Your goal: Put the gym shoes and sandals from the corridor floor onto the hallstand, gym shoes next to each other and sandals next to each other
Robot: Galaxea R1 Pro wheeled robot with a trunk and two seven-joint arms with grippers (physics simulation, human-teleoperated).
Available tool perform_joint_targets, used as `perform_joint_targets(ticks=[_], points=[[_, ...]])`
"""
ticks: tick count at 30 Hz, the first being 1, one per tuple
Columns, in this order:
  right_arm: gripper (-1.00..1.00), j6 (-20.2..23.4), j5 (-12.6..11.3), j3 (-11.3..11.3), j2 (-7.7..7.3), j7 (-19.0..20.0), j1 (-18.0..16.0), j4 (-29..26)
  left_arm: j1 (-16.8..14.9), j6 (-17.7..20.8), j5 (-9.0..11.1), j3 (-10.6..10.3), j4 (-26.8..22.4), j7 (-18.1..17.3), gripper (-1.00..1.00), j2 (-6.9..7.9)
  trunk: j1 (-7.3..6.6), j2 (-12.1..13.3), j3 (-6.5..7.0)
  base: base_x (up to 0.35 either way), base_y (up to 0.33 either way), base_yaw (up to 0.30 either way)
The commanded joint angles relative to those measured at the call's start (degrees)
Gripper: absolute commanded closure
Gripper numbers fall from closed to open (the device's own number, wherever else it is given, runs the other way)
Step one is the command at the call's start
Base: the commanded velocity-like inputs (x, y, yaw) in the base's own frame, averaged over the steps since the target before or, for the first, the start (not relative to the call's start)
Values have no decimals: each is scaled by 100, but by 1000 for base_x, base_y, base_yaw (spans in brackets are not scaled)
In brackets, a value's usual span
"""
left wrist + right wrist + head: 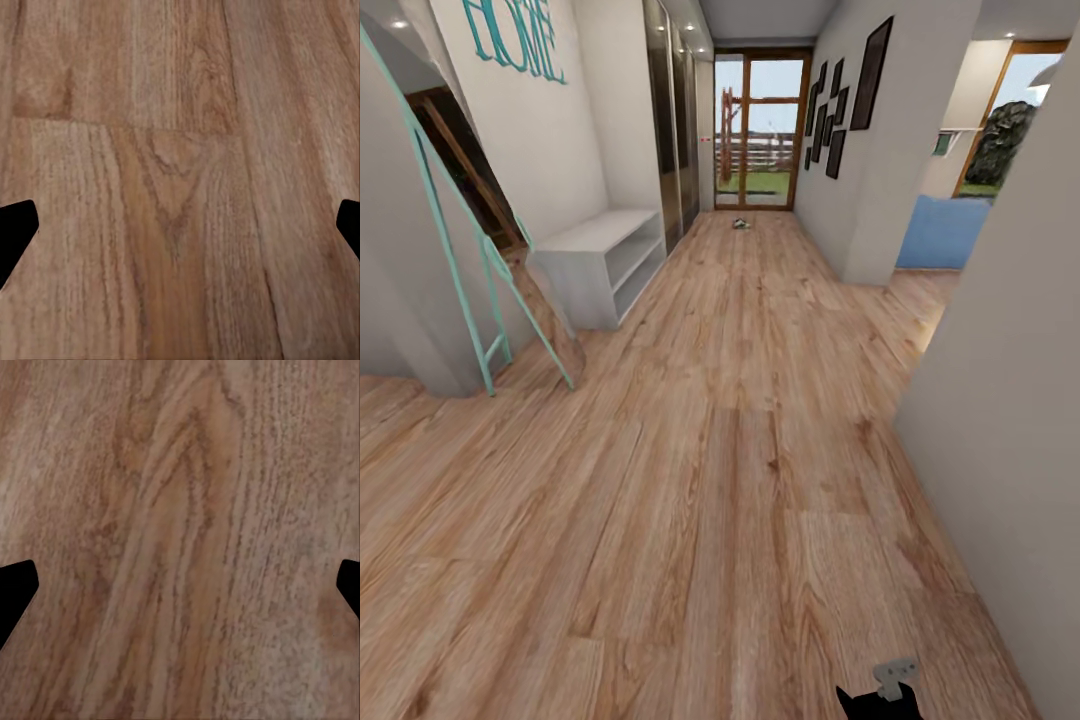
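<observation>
Both claws (180, 225) (180, 585) gape over bare corridor floor (740, 450); distant footwear (740, 224) indistinct.

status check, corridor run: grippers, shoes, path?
Left gripper open, right gripper open, both empty over corridor floor. Small footwear item far down by glass door, type unclear. White shelf unit at left wall. Nothing in the way.

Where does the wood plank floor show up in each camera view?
Head view: corridor floor spreads from the bottom edge to the far glass door.
Left wrist view: behind the open left gripper.
Right wrist view: behind the open right gripper.
Shared landmark: its wood-grain planks.
</observation>
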Motion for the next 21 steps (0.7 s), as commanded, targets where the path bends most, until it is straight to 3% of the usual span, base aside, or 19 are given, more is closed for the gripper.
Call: perform_joint_targets(ticks=[1,21], points=[[-100,-17,49,-50,-1,20,-3,4,-5,-18,-33,44,3,-37,-100,-4,2,-2,-5,336,0,0],[-100,-17,49,-50,0,19,-3,4,-5,-16,-24,44,3,-37,-100,0,2,-2,9,336,0,0]])
